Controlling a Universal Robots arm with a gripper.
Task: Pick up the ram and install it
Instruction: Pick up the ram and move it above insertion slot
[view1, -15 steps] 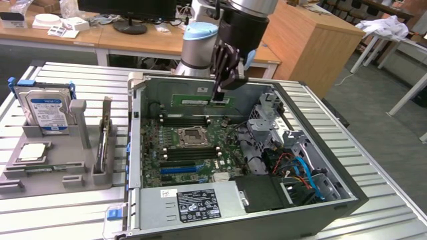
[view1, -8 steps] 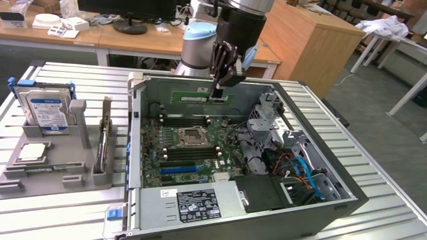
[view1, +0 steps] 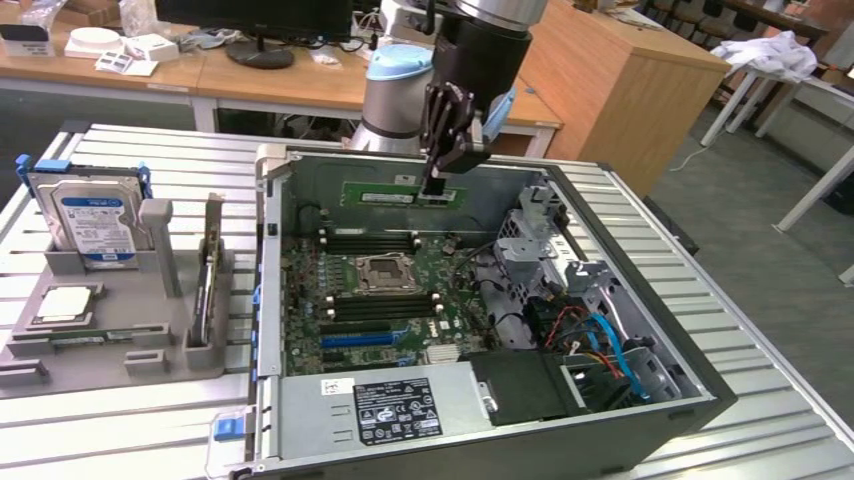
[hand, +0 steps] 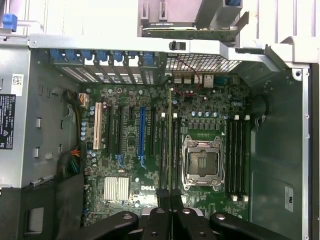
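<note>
Well, the ram (view1: 394, 192), a long, thin, flat green board stick, is held up in the air by the black metal claw (view1: 435, 190). The claw's two fingers are pinched tight on one end of the ram, and the rest of the stick points out toward the exterior view's left. It hangs level over the big open grey metal computer case (view1: 274, 300), well away from the case's far wall and above the green main board (view1: 334, 300) that lies inside. I cannot tell that it touches anything but the claw. In the wrist view the ram (hand: 170, 140) shows edge-on as a thin line running out from the claw (hand: 170, 199). There it lines up with the long black slots (hand: 162, 150) just beside the square silver chip socket (hand: 202, 162), between that socket and a long blue slot (hand: 141, 132). More long black slots (hand: 236, 155) lie on the other side of the socket. In the exterior view a grey box with a black and white label (view1: 398, 405) sits at the near end of the case. The case stands on a ribbed silver metal counter (view1: 761, 330). Toward the exterior view's left, well apart from the ram, a grey plastic tray (view1: 94, 350) holds a boxy silver and blue hard drive (view1: 91, 222) standing upright and a small square silver chip (view1: 64, 305) lying flat.
</note>
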